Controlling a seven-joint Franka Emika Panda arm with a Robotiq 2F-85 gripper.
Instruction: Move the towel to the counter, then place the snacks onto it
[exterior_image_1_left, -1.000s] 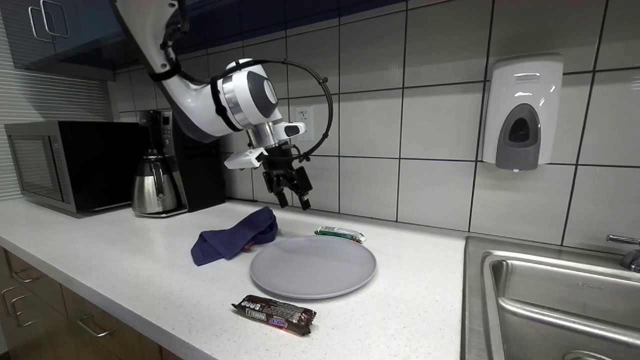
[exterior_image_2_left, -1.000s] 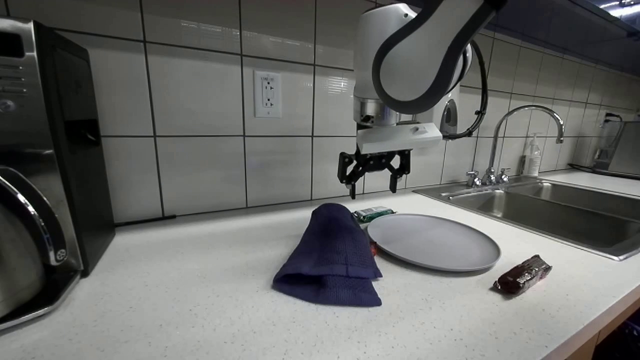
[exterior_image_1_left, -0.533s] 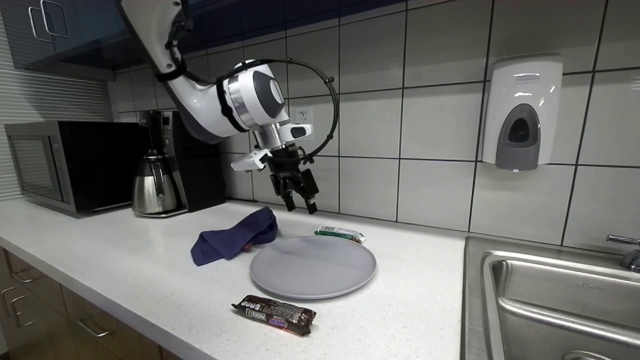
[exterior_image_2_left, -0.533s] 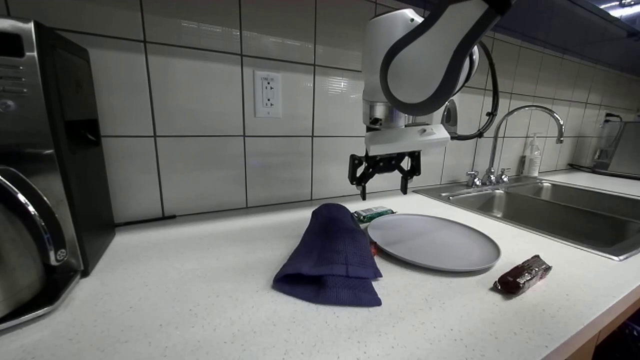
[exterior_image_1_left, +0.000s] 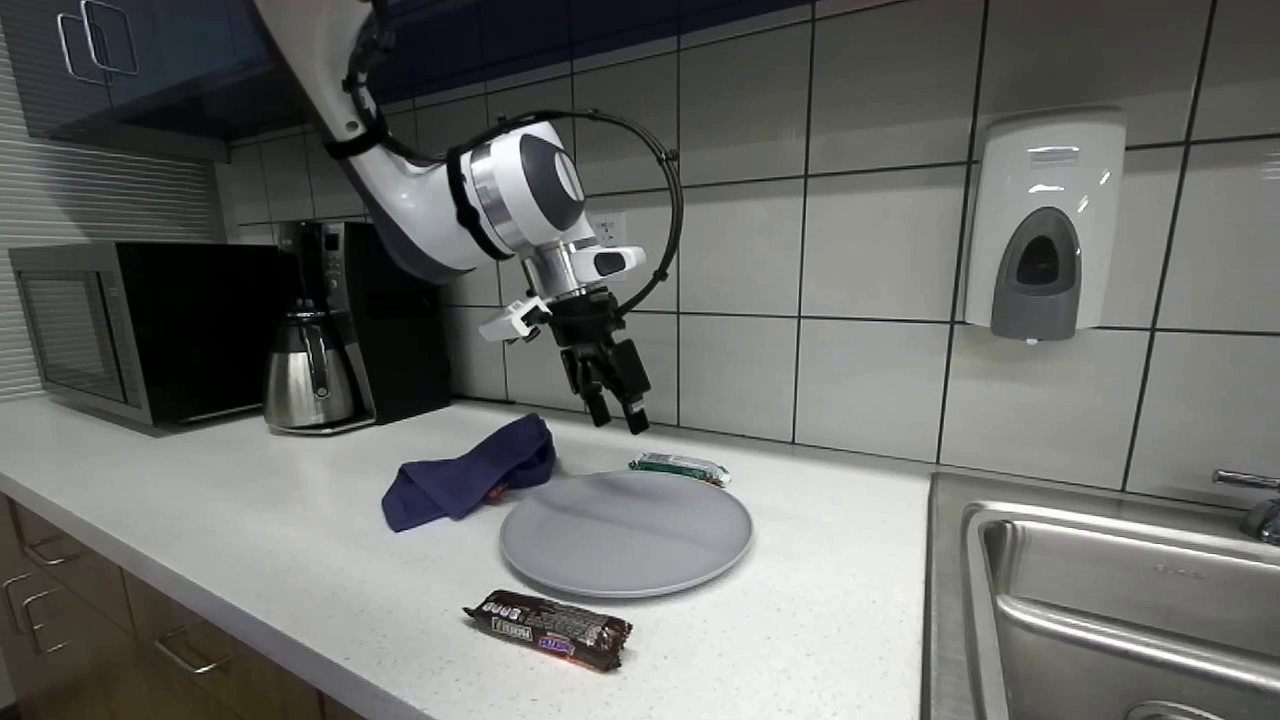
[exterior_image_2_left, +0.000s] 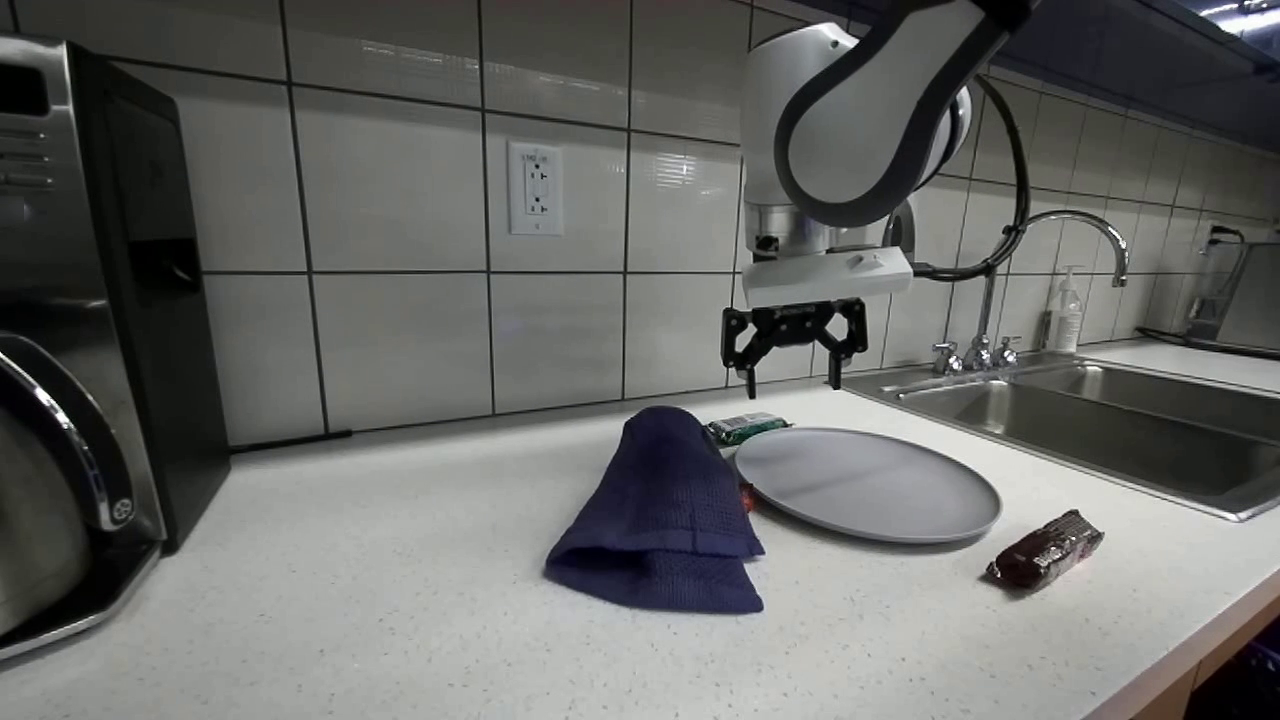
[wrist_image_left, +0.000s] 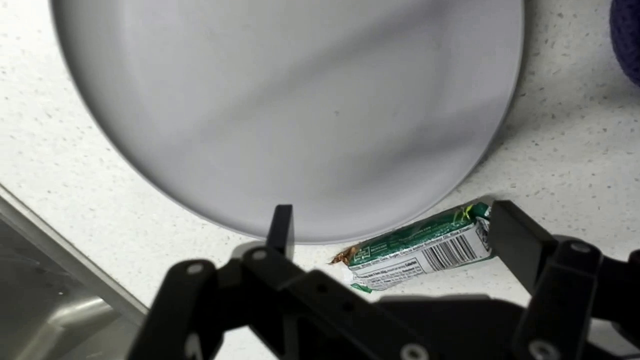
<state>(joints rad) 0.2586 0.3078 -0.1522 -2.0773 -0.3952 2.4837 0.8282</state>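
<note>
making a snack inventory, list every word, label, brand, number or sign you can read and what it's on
"Calories": green bar, wrist view; its other print is too small or blurred.
Brown bar: print too blurred to quote.
Outlet: markings too small.
Pump bottle: label too small.
Sink: stamp too faint.

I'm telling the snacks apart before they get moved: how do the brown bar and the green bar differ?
Colour: the brown bar is dark with pale print; the green bar is green and white.
Place: the brown bar lies nearer the front edge of the counter; the green bar lies behind the plate, toward the tiled wall.
Wrist view: the green bar shows there, the brown bar does not.
Shared: both are wrapped and lie on the counter.
</note>
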